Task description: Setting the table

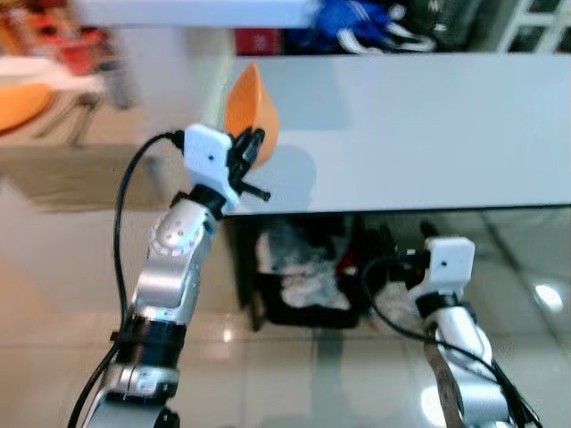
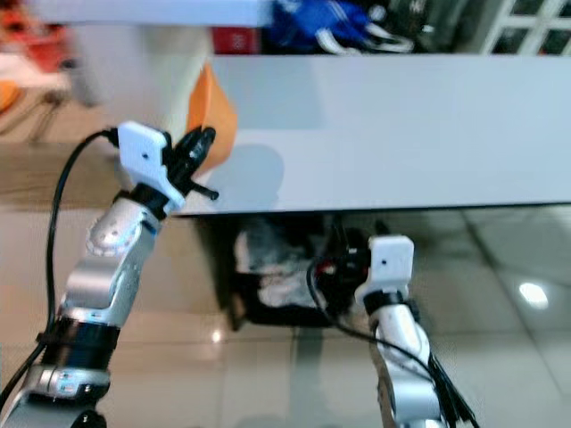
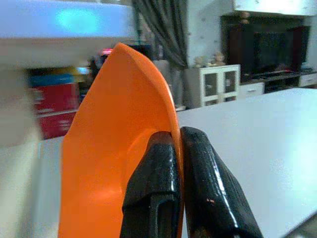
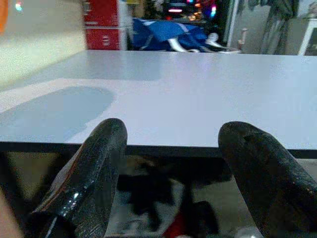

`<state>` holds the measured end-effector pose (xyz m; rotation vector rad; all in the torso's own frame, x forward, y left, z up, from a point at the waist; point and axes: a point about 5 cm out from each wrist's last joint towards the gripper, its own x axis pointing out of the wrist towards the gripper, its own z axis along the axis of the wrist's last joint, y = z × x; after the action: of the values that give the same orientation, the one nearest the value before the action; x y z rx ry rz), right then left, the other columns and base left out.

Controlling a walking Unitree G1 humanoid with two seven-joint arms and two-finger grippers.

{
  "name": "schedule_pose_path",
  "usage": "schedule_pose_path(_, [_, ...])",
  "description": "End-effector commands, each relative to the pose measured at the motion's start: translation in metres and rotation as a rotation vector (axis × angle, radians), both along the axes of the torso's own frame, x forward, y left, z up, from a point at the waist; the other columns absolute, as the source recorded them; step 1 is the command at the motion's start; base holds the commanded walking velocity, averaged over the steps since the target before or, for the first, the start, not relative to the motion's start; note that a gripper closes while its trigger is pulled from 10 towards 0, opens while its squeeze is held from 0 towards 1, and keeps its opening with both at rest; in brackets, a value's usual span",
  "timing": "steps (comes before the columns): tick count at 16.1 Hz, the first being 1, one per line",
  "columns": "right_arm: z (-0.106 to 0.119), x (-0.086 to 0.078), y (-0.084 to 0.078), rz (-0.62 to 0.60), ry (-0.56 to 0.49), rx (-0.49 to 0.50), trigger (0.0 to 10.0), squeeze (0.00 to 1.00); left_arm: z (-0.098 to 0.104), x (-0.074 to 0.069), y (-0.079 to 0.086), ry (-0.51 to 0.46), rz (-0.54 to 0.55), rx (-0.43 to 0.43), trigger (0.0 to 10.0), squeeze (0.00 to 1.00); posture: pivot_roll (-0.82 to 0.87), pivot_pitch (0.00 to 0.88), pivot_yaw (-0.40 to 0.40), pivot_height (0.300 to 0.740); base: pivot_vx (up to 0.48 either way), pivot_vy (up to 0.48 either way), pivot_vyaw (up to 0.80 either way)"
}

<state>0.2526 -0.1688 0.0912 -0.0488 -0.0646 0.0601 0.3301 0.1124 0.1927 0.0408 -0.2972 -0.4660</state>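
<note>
An orange plastic bowl (image 1: 248, 105) is held up on edge over the near left corner of the white table (image 1: 428, 134). My left gripper (image 1: 251, 153) is shut on its rim; in the left wrist view the two black fingers (image 3: 157, 188) pinch the bowl's (image 3: 109, 148) thin wall. My right gripper (image 4: 171, 163) stands open and holds nothing, low in front of the table's near edge (image 4: 198, 148), about level with the tabletop. The right arm's wrist (image 1: 449, 263) sits in front of the table.
Under the table stands a dark bin or basket (image 1: 308, 285) with white and red clutter. Blue bags (image 1: 357, 22) and red boxes (image 4: 101, 20) lie beyond the far edge. An orange dish lies at the far left. The floor is glossy tile.
</note>
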Motion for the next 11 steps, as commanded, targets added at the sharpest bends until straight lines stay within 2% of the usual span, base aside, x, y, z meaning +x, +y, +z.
schedule_pose_path(1, [0.000,0.000,-0.003,-0.013,-0.004,-0.001,10.0,0.00,0.013,0.002,-0.005,-0.062,-0.021,0.014,0.0,0.00,-0.02,0.000,0.042,0.740,0.270,-0.394,0.00])
schedule_pose_path(6, [-0.001,-0.002,-0.005,-0.022,-0.006,-0.003,10.0,0.00,0.007,0.009,0.000,-0.030,-0.003,0.027,0.0,0.00,-0.03,0.000,0.049,0.740,0.270,-0.394,0.00])
schedule_pose_path(11, [0.001,-0.008,0.001,0.000,-0.008,0.006,10.0,0.00,-0.007,0.013,0.016,0.025,0.078,0.020,0.0,0.00,-0.03,0.000,0.042,0.740,0.293,-0.377,0.00])
